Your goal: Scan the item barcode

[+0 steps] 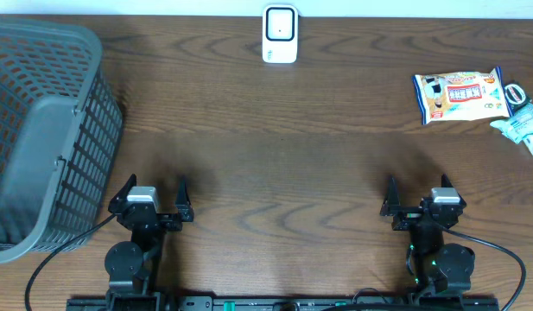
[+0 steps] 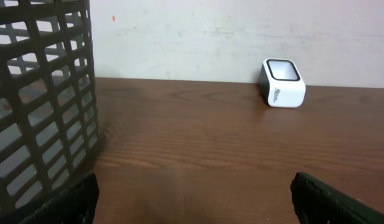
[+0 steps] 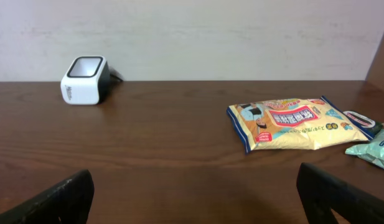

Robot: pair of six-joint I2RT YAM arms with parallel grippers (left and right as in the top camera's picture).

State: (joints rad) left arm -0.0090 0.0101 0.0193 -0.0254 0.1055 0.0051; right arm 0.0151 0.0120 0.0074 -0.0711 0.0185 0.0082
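Note:
The item, a yellow snack packet (image 1: 459,95) (image 3: 291,121), lies flat at the table's far right. A white barcode scanner (image 1: 280,34) (image 2: 283,84) (image 3: 84,81) stands at the back centre by the wall. My left gripper (image 1: 155,186) (image 2: 193,193) rests near the front left, open, with only bare wood between its fingers. At the front right my right gripper (image 1: 418,186) (image 3: 195,186) is open too and holds nothing. The packet is well ahead of it and to its right.
A tall grey mesh basket (image 1: 41,130) (image 2: 42,93) fills the left side, close to my left gripper. A pale green packet (image 1: 521,125) (image 3: 373,147) and a small oval-labelled item (image 1: 514,93) lie by the snack packet at the right edge.

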